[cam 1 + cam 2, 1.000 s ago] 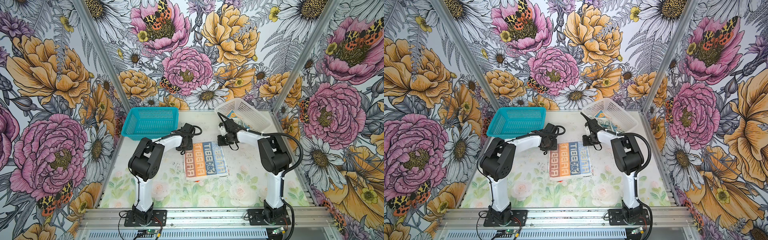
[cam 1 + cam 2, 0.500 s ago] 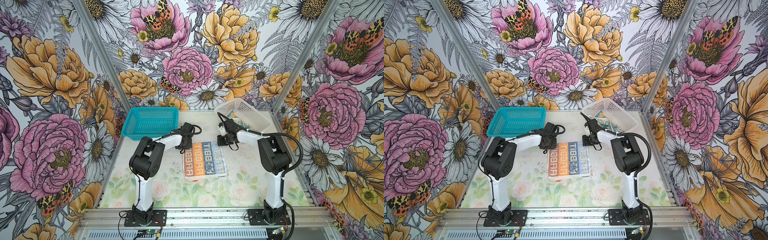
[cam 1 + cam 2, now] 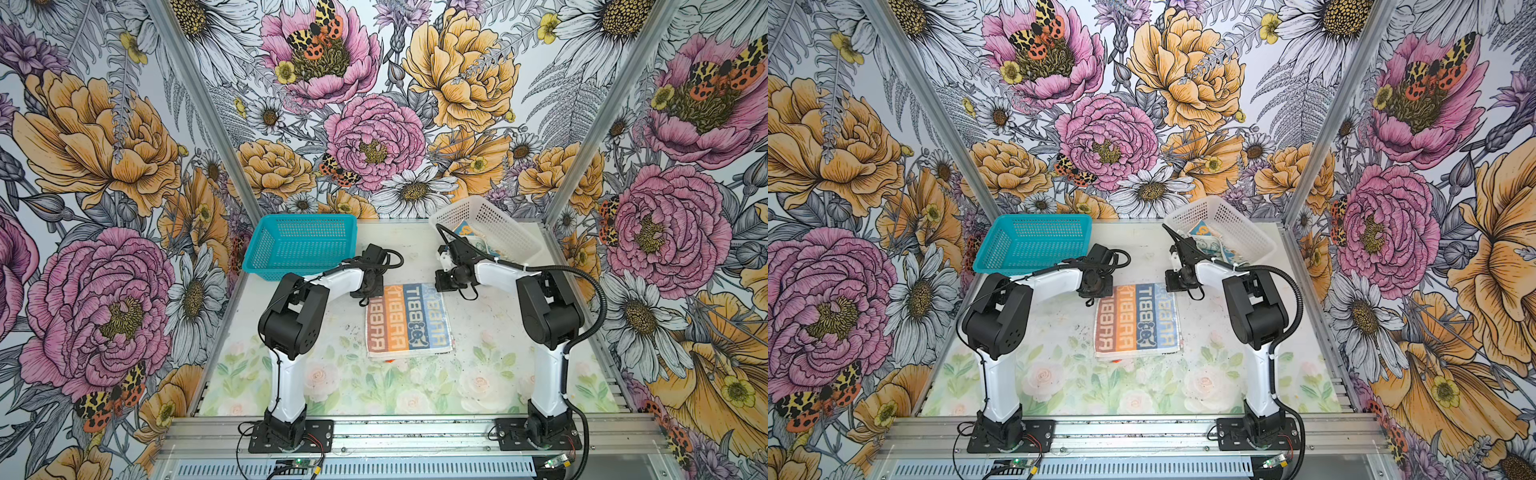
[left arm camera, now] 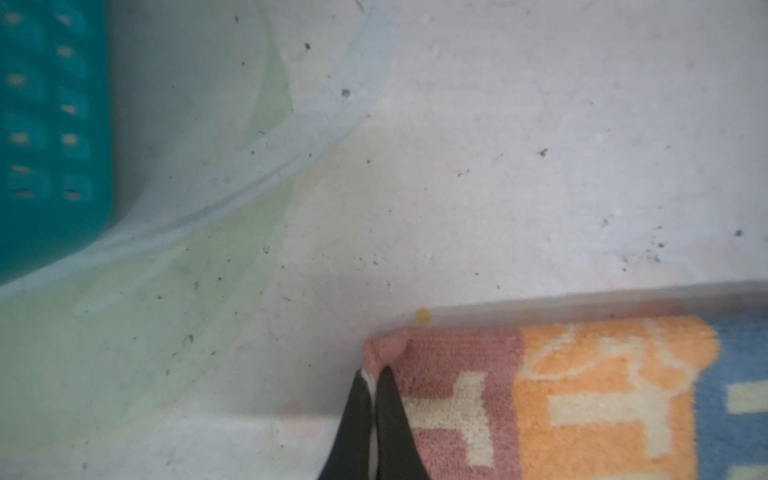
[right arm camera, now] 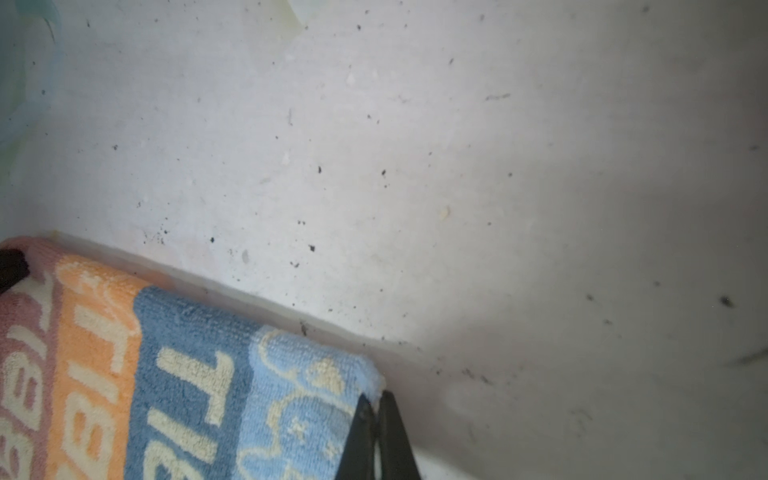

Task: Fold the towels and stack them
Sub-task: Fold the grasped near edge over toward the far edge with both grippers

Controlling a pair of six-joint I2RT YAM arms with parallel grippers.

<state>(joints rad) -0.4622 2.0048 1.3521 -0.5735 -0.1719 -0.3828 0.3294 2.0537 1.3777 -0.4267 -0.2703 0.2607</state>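
Note:
The lettered towel, in pink, orange and blue stripes with cream letters, lies flat in the middle of the table. My left gripper is shut on its far left pink corner. My right gripper is shut on its far right light-blue corner. Both corners sit low at the table surface. More printed cloth lies bunched in the white basket, mostly hidden by its wall.
A teal perforated basket stands at the back left, close behind my left wrist. The white perforated basket sits tilted at the back right, behind my right wrist. Side walls enclose the table.
My left gripper has shut on the towel's far left corner. The right gripper stays shut on the far right corner. The towel has barely shifted.

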